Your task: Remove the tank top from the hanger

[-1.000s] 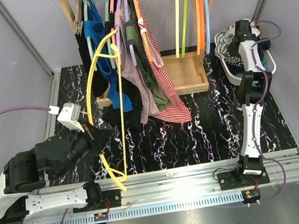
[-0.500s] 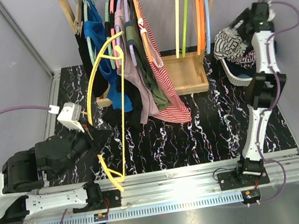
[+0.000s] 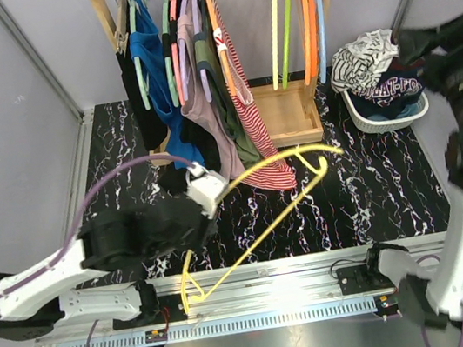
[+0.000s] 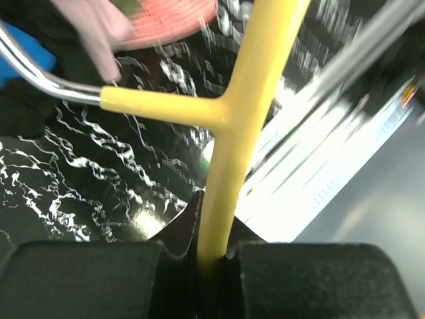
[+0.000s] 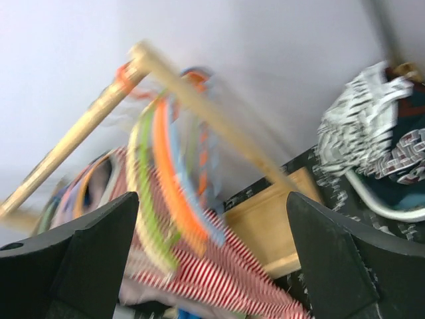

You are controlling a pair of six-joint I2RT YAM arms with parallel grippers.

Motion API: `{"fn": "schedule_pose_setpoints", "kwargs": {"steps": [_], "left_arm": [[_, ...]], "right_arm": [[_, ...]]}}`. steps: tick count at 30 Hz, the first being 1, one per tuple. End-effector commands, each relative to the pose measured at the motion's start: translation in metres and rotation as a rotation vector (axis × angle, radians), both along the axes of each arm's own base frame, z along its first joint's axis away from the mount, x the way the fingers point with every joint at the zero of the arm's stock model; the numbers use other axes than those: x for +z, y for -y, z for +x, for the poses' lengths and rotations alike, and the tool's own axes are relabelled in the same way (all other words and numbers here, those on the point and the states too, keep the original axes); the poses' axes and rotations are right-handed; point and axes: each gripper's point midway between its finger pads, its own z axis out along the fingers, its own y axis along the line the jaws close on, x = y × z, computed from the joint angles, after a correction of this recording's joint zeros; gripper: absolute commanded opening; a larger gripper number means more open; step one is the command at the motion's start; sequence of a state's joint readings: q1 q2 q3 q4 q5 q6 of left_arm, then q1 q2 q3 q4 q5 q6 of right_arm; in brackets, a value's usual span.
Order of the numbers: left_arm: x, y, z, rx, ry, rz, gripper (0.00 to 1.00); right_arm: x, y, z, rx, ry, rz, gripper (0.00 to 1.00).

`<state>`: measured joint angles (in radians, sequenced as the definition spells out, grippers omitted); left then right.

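Top view: your left gripper (image 3: 197, 225) carries the bare yellow hanger (image 3: 281, 210) in front of the clothes rack (image 3: 291, 116); the tank top (image 3: 361, 58) lies in the basket (image 3: 385, 122) right of the rack. Left wrist: its fingers (image 4: 86, 279) pinch the hanger's bar. Right wrist: your right gripper (image 5: 212, 266) gapes wide and empty, facing the rack.

Wooden rack (image 3: 289, 117) with bare hangers (image 3: 310, 20); white basket (image 3: 371, 122) heaped with clothes (image 3: 363, 60) beside it
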<state>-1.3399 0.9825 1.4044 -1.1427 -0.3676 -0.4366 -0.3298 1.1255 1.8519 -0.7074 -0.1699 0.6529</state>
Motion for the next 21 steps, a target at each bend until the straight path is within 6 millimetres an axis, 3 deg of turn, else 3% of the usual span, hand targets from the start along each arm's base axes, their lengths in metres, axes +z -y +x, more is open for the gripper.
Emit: {"fn": "schedule_pose_setpoints", "kwargs": {"steps": [1, 4, 6, 7, 9, 11, 13, 14, 17, 21], "left_arm": [[-0.007, 0.011, -0.017, -0.175, -0.008, 0.033, 0.0], [-0.005, 0.002, -0.018, -0.189, 0.003, 0.053, 0.0], [-0.015, -0.006, -0.023, -0.212, -0.026, 0.115, 0.0], [-0.019, -0.006, -0.028, -0.229, -0.051, 0.131, 0.0], [-0.029, -0.011, -0.036, -0.255, -0.101, 0.181, 0.0], [-0.035, -0.015, -0.047, -0.281, -0.155, 0.2, 0.0], [-0.039, -0.019, -0.053, -0.287, -0.18, 0.208, 0.0], [-0.042, -0.023, -0.055, -0.285, -0.187, 0.221, 0.0], [-0.044, -0.032, -0.057, -0.278, -0.194, 0.235, 0.0], [-0.044, -0.038, -0.055, -0.261, -0.187, 0.257, 0.0]], "right_arm": [[-0.046, -0.063, -0.023, 0.264, -0.1, 0.053, 1.0], [-0.051, -0.138, -0.064, 0.663, -0.09, 0.04, 1.0], [-0.061, -0.168, -0.082, 0.868, -0.119, 0.054, 1.0], [-0.076, -0.19, -0.095, 1.019, -0.159, 0.079, 1.0], [-0.089, -0.215, -0.126, 1.256, -0.183, 0.08, 1.0], [-0.113, -0.229, -0.147, 1.389, -0.229, 0.048, 1.0], [-0.124, -0.237, -0.162, 1.471, -0.25, 0.044, 1.0], [-0.123, -0.246, -0.183, 1.591, -0.243, 0.052, 1.0], [-0.127, -0.254, -0.218, 1.769, -0.263, 0.074, 0.98], [-0.152, -0.259, -0.239, 1.846, -0.401, 0.101, 0.93]]}}
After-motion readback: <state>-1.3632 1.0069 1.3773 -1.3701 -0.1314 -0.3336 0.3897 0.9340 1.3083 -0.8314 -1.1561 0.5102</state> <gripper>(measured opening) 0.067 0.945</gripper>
